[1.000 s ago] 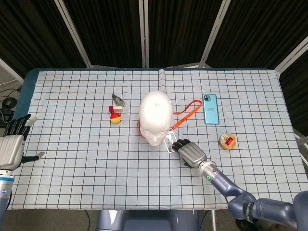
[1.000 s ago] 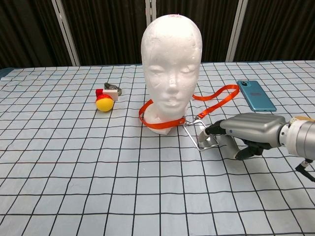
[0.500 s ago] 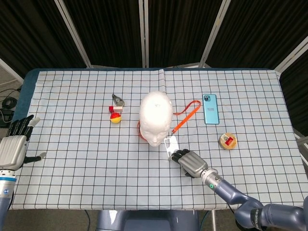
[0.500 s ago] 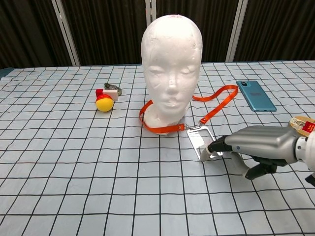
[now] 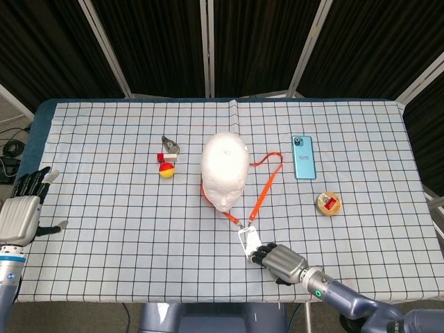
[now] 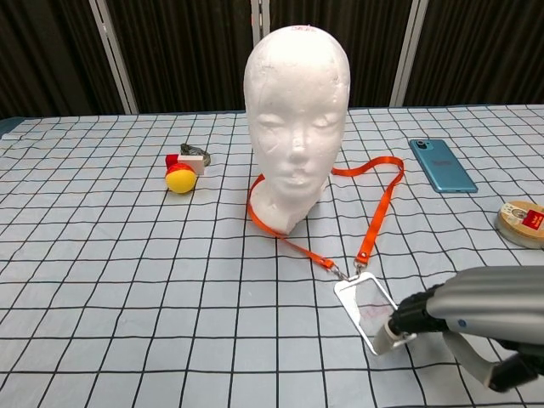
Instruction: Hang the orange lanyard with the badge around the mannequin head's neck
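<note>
The white foam mannequin head (image 5: 225,168) (image 6: 295,119) stands upright mid-table. The orange lanyard (image 5: 262,190) (image 6: 377,208) loops around the base of its neck and trails toward the front edge. A clear badge (image 5: 247,239) (image 6: 370,311) hangs at its end. My right hand (image 5: 279,261) (image 6: 463,323) pinches the badge's near corner and holds it just above the cloth. At the far left edge, my left hand (image 5: 23,210) hovers with its fingers apart and holds nothing.
A teal phone (image 5: 303,157) (image 6: 440,164) lies right of the head. A small round tin (image 5: 329,203) (image 6: 523,223) sits nearer the right edge. A yellow ball with a red and white piece (image 5: 166,169) (image 6: 181,177) and a grey clip (image 5: 170,145) lie left of the head.
My right hand has pulled the badge from beside the neck toward the front edge. The lanyard has drawn out straight behind it. The left hand barely moved.
</note>
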